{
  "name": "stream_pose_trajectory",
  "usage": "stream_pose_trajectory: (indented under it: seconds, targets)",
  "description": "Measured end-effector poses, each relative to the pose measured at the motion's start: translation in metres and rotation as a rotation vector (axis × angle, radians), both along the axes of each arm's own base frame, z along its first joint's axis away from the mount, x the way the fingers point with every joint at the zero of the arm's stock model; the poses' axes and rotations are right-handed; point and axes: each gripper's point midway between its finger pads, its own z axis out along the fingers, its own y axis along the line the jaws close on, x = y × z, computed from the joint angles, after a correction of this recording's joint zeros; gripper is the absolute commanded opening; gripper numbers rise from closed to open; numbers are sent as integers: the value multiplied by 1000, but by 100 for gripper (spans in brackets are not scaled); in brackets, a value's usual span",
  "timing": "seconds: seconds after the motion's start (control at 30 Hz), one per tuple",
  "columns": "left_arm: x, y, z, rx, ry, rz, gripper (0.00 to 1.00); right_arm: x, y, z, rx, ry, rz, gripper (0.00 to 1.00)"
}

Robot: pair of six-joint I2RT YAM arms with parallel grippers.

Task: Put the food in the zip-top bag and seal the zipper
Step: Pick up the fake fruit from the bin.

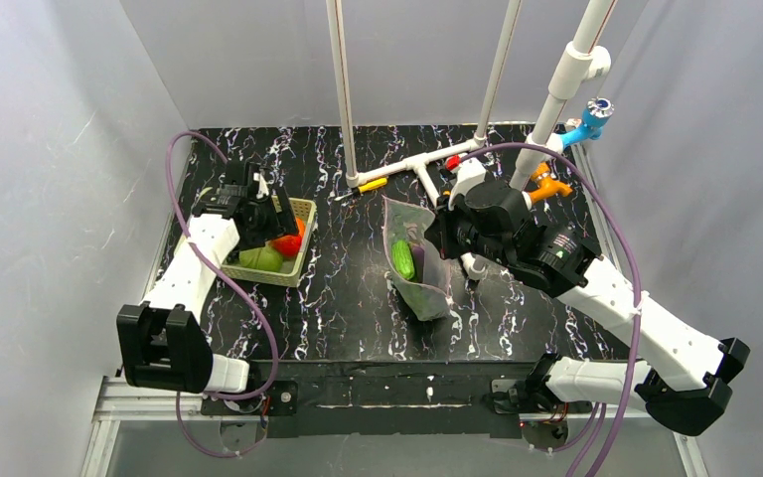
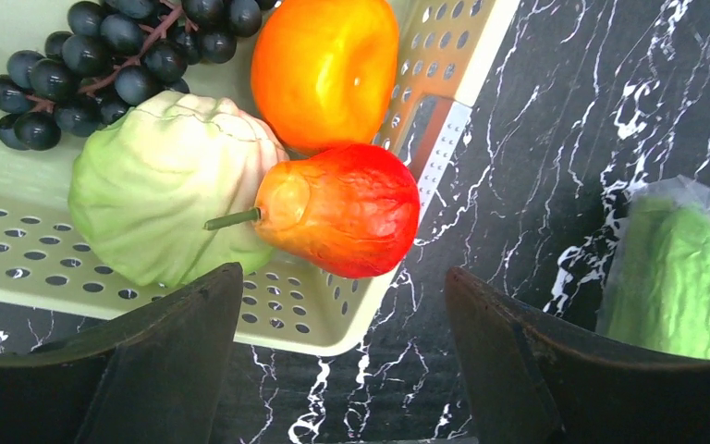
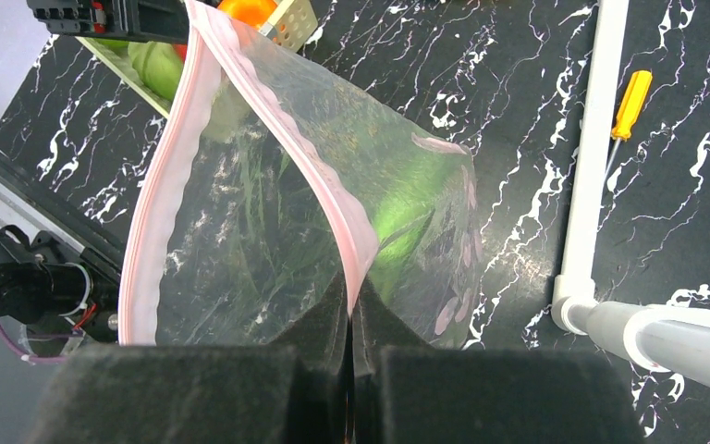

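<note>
Right fingers [image 3: 268, 388] pinch the zip-top bag [image 3: 240, 240] at its zipper [image 3: 351, 236].

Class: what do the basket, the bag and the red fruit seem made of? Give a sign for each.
Basket: rigid matte pale-green plastic, likely; moulded holes. Zip-top bag: thin clear film; creases, shows green through. Red fruit: probably painted plastic or foam; smooth sheen.

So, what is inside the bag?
A cucumber shows inside the bag. Wrinkled plastic blurs a dark purple eggplant beside it, and the right gripper covers the bag's near edge.
</note>
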Motion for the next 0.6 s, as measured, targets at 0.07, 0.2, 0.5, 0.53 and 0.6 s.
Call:
stream_pose_trajectory:
  seconds: [0.07, 0.2, 0.5, 0.53, 0.6]
  targets:
    - [-1, -1, -8, 1, 8, -18, 75, 0, 0, -1, -2, 2, 0, 1]
    - [2, -1, -17, 12, -6, -44, 73, -1, -1, -4, -12, 11, 0, 1]
    - [11, -4, -30, 14, -14, -87, 47, -1, 4, -11, -29, 35, 14, 1]
    - [13, -4, -31, 11, -9, -88, 44, -1, 4, -11, -29, 36, 15, 1]
    - [19, -5, -35, 8, -10, -93, 40, -1, 5, -10, -26, 36, 18, 1]
